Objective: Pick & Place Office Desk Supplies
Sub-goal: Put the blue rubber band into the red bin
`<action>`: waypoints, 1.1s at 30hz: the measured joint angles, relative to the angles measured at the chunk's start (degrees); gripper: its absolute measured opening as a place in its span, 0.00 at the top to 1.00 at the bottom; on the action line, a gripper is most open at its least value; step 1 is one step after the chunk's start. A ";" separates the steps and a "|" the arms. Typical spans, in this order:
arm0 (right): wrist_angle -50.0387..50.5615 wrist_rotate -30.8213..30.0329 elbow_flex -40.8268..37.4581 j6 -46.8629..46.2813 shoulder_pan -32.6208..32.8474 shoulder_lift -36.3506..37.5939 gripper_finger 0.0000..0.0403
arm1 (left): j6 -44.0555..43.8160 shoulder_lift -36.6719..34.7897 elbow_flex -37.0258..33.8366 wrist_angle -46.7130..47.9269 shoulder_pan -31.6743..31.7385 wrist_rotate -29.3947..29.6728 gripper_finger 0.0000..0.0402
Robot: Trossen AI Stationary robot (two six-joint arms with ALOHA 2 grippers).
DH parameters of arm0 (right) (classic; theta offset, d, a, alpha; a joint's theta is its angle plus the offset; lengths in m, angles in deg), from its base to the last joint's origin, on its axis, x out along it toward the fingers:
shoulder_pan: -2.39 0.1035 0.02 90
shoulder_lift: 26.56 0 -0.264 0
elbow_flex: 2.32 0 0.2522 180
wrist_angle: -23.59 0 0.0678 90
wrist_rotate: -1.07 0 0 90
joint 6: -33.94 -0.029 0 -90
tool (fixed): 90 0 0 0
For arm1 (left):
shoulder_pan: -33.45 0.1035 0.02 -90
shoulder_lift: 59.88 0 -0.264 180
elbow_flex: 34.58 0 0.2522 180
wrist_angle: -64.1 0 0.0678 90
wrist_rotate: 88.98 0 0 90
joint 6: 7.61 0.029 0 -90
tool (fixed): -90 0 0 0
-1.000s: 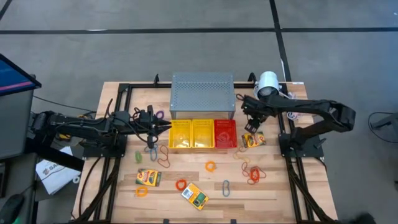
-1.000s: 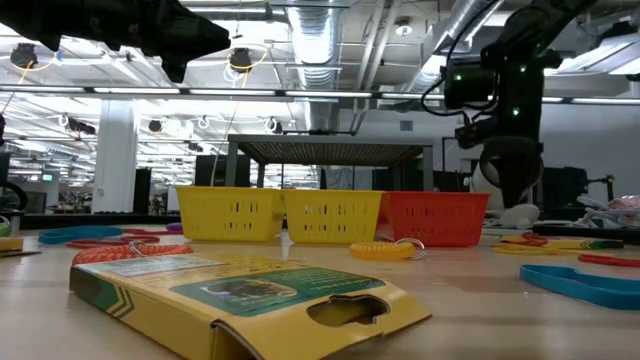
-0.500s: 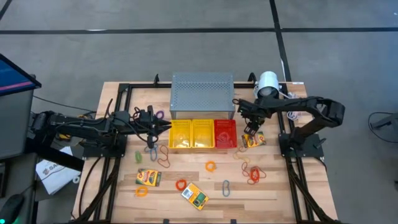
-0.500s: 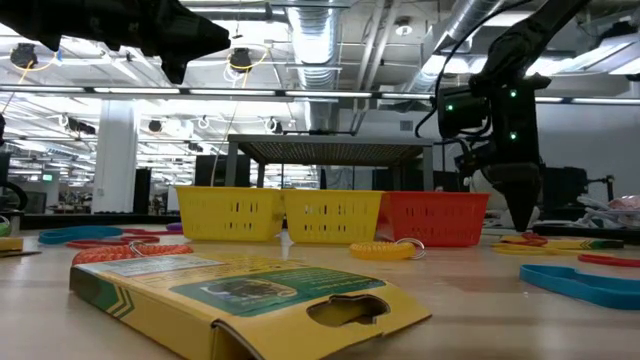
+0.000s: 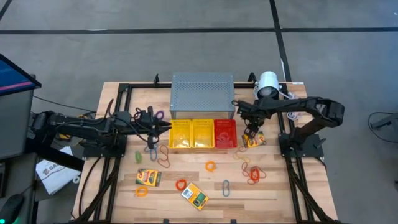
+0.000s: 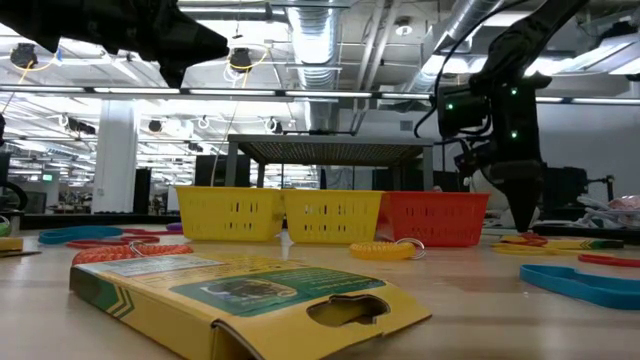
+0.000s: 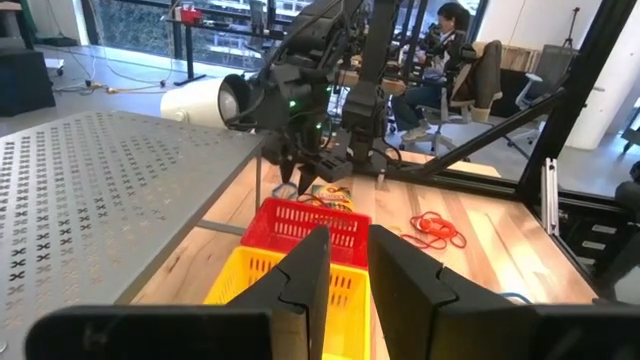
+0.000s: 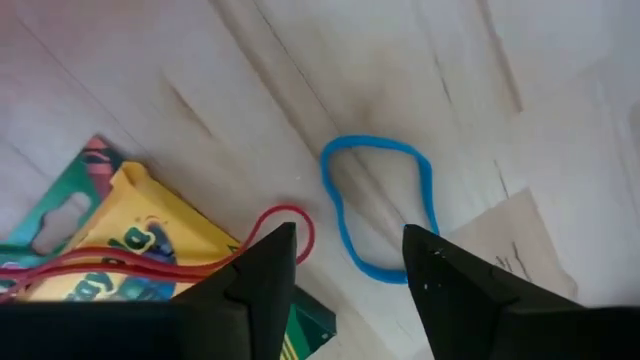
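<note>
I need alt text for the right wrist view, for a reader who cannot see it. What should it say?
The right gripper, fingers open, hangs just above the wooden table, over a blue band loop. Beside it a yellow-and-green card box lies flat with a red band loop across it.

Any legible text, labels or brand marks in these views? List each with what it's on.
None reads cleanly.
Card box nearest the low camera: printed label, too blurred to read.
Card box in the right wrist view: printed lettering, too blurred to read.
Card boxes from above: print too small.
</note>
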State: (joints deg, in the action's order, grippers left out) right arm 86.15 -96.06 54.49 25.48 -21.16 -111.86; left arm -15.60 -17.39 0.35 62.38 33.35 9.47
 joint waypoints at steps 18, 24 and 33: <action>0.25 -0.72 -0.07 -0.62 7.14 1.44 0.56 | 0.42 -0.01 0.00 0.08 0.00 0.01 0.83; 0.44 -3.73 -0.13 -2.09 4.89 -1.35 0.56 | 0.42 -0.01 0.00 0.06 0.02 0.00 0.83; 0.83 -5.17 -0.15 -2.92 1.75 -1.24 0.58 | 0.42 -0.01 0.00 0.03 0.02 0.00 0.83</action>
State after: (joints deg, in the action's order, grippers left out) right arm 86.98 -101.23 54.33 22.56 -19.41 -113.10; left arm -15.18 -17.40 0.35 62.42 33.37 9.47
